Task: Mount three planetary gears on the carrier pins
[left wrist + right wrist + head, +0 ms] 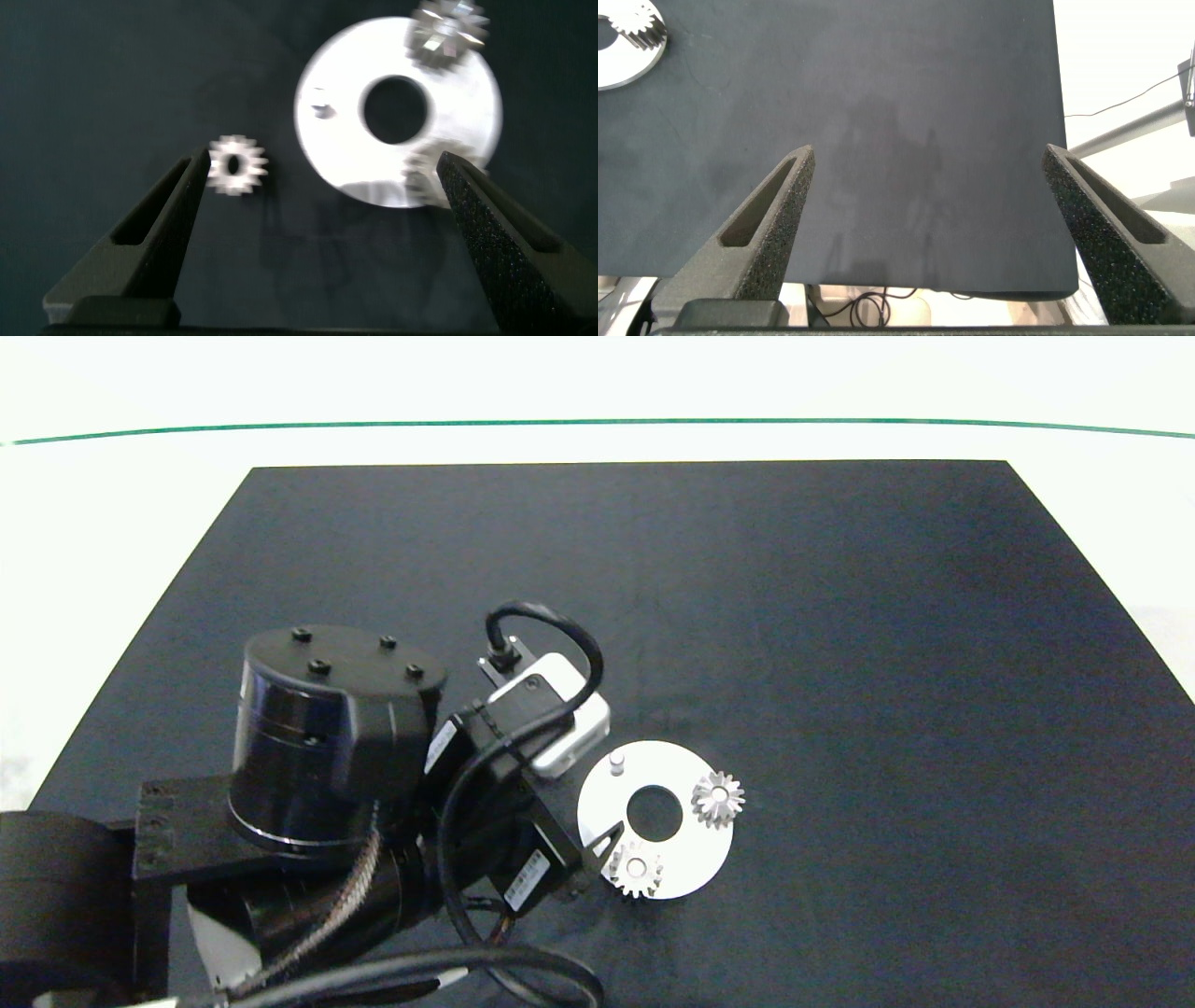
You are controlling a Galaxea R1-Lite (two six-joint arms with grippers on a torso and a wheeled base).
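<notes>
Surface: black mat [840,616] covering a pale table, with a green line running along the far side.
Carrier: flat white disc [686,859] with a large central hole, lying on the mat in the lower middle of the head view.
Carrier pins: three around the disc; the bare pin [616,763] at about 11 o'clock stands empty.
Seated gears: one gear [718,799] at about 3 o'clock on the disc, a second gear [637,870] at about 7 o'clock, each apparently on its pin.
Loose gear: third planetary gear [237,165], lying flat on the mat just beside the disc, seen only in the left wrist view; the arm hides it from above.
Left gripper: [322,173] over the disc's 8 o'clock edge, fingers spread wide, holding nothing.
Gear relative to jaws: between the fingers but hard up against one finger [177,201], well apart from the other, which overlaps the disc rim.
Right gripper: [924,177] parked well off toward the mat's edge, fingers wide apart, empty.
Handling, judged: small, rigid, light steel; teeth give purchase, yet smooth flanks may slip or tip the piece.
Hold, judged: pinch across opposite tooth tips, keeping the bore level for the pin.
Stage, judged: two of three fitted; last pick-up pending.
</notes>
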